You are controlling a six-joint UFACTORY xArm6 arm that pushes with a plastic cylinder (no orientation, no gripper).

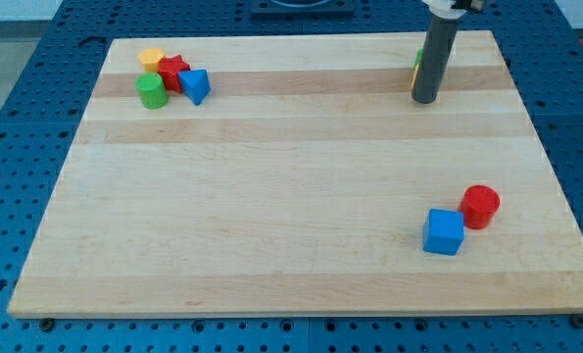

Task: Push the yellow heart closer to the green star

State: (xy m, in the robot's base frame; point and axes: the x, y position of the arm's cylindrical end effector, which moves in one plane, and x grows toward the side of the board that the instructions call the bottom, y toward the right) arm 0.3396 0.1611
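My tip (425, 100) rests on the wooden board (271, 196) near the view's top right. The dark rod stands up from it. At the rod's left edge a thin green sliver (418, 57) and a thin yellow sliver (415, 78) just below it show. They are parts of blocks mostly hidden behind the rod, and their shapes cannot be made out. The tip is right beside them. Whether it touches them cannot be told.
At the view's top left a yellow hexagon (152, 57), a red star (173, 71), a green cylinder (151, 90) and a blue triangle (195, 85) sit clustered. At the lower right a blue cube (443, 231) sits next to a red cylinder (481, 206).
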